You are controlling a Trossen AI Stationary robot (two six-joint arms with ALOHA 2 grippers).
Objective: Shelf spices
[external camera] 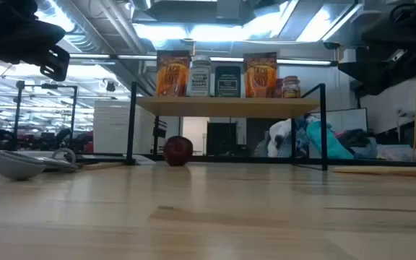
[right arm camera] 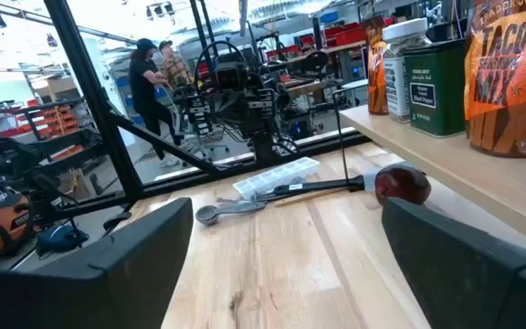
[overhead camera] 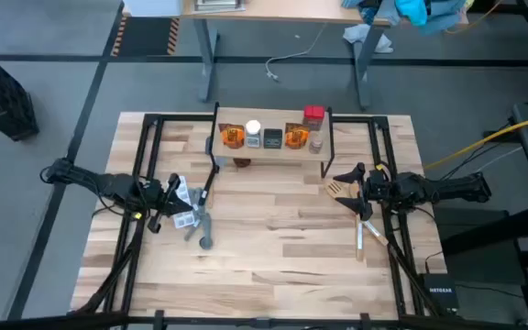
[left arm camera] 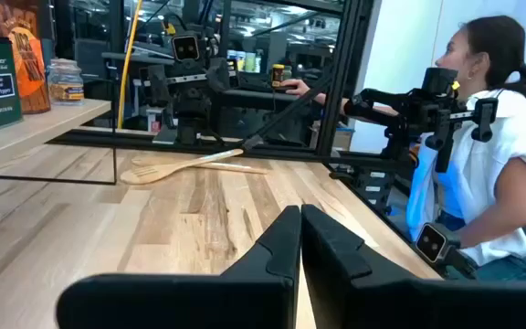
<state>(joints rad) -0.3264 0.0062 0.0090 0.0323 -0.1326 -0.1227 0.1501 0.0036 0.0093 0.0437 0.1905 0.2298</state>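
Spices lined up on the shelf, both arms parked.
In the high view, the spices (overhead camera: 273, 137) are seen on the shelf (overhead camera: 269, 149) at upper centre; the left gripper (overhead camera: 174, 188) is shut and empty at left, the right gripper (overhead camera: 345, 178) wide open and empty at right. In the low view, the spices are lined along the shelf's top.

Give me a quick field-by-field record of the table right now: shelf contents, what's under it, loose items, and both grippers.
shelf: raised on black legs at the table's far side
spices: all standing on the shelf
under shelf: a dark red round object on the table
wooden spatula: lying on the table by the right gripper
grey utensils: lying by the left gripper
left gripper: shut, empty, at the table's left
right gripper: open, empty, at the table's right
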